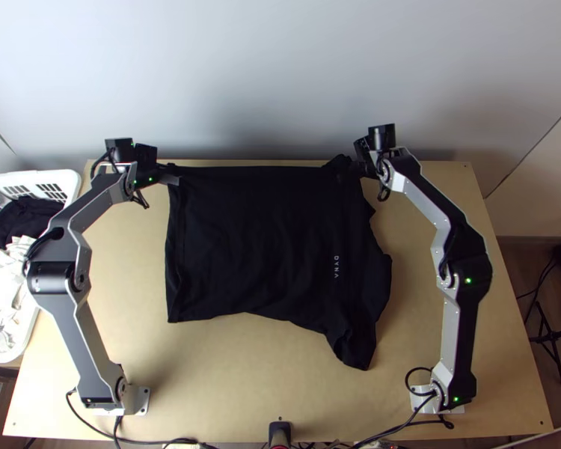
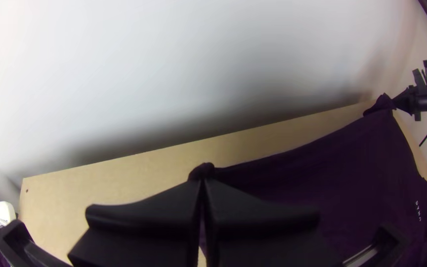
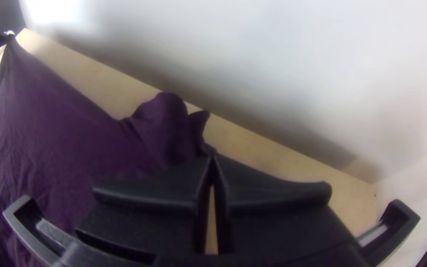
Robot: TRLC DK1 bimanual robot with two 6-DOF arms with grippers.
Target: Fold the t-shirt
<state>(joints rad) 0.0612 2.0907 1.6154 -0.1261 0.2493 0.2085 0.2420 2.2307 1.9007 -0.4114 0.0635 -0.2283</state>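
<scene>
The black t-shirt (image 1: pixel 258 239) lies spread across the table, its far edge drawn nearly straight between the grippers; its near right part is rumpled and hangs lower. My left gripper (image 1: pixel 170 173) is at the far left corner of the cloth; in the left wrist view that gripper (image 2: pixel 202 182) is shut on a small bunch of the t-shirt (image 2: pixel 322 183). At the far right corner is my right gripper (image 1: pixel 357 169). The right wrist view has this gripper (image 3: pixel 212 158) shut on an edge of the t-shirt (image 3: pixel 55 128), with loose folds beside the fingertips.
A white basket (image 1: pixel 75 183) with dark and light clothes stands left of the table (image 1: pixel 228 374). A wall (image 1: pixel 280 75) rises right behind the table's far edge. Cables run along the near edge, and a black stand (image 1: pixel 553 329) is on the floor at the right.
</scene>
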